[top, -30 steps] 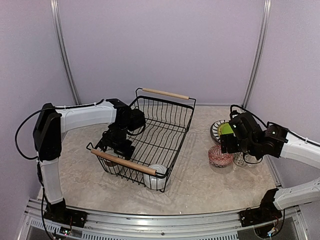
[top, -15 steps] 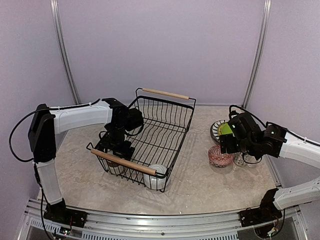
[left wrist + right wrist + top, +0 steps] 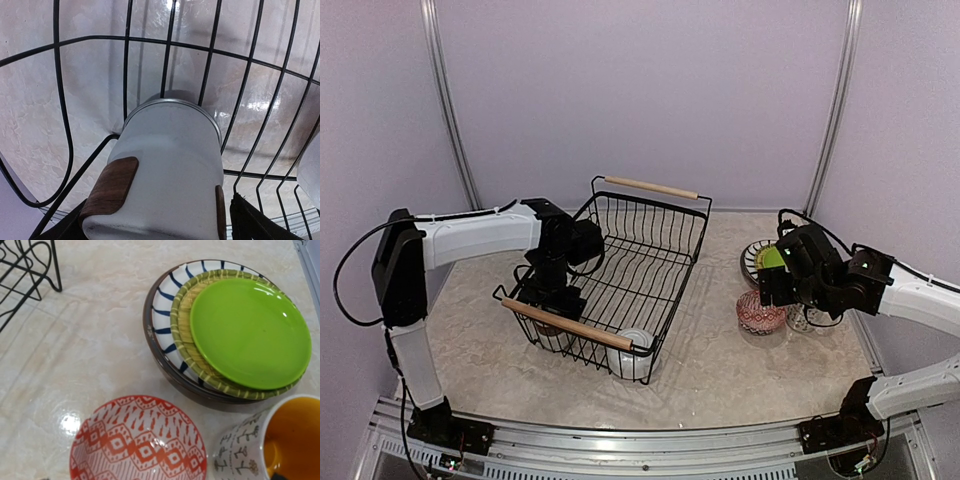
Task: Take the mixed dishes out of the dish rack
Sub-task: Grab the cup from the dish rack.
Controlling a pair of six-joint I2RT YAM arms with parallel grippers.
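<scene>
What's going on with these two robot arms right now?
They are emptying a dish rack. The left fingers reach into its near-left corner, open around a white mug. Another white cup sits in the near-right corner. The right arm hovers over what is already out: stacked plates, a red patterned bowl and an orange-lined mug.

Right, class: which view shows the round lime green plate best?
Right wrist: the round lime green plate shows whole, topping its stack. Top view gives only a green sliver behind the right arm; left wrist, nothing.
</scene>
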